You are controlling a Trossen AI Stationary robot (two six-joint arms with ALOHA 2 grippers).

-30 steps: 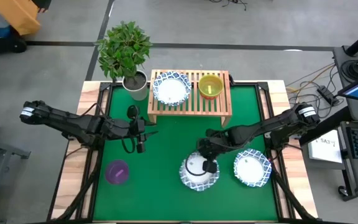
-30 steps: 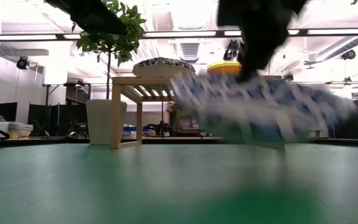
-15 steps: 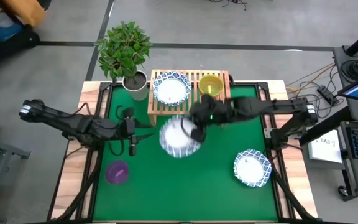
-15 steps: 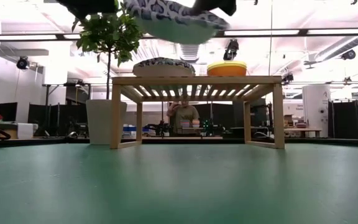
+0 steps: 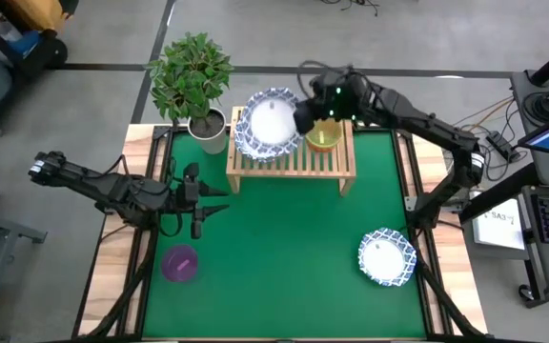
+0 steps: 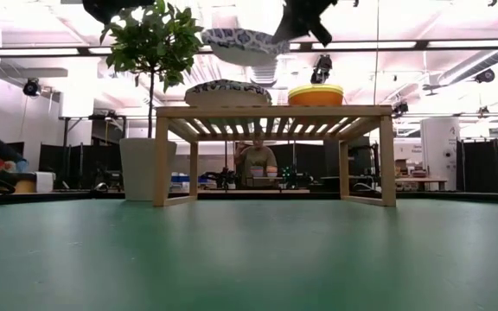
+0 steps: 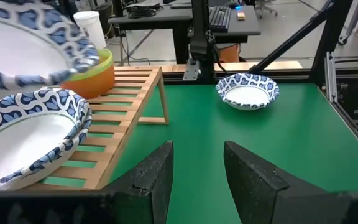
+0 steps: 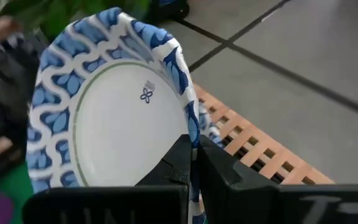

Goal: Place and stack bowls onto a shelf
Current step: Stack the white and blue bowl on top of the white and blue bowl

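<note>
Rim of patterned bowl (image 8: 114, 118) pinched between right gripper (image 8: 194, 163) jaws, above shelf (image 5: 292, 158).

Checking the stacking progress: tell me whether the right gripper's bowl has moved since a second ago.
Yes. The held bowl has gone from the mat's near side up over the shelf, above the bowl already there.

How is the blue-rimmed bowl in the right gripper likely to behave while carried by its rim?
The carried bowl probably is light: the right gripper holds it by a thin rim pinch above the shelf. That pinch looks off-centre, so it may tilt or swing. Its smooth white inside suggests it could slip.
</note>
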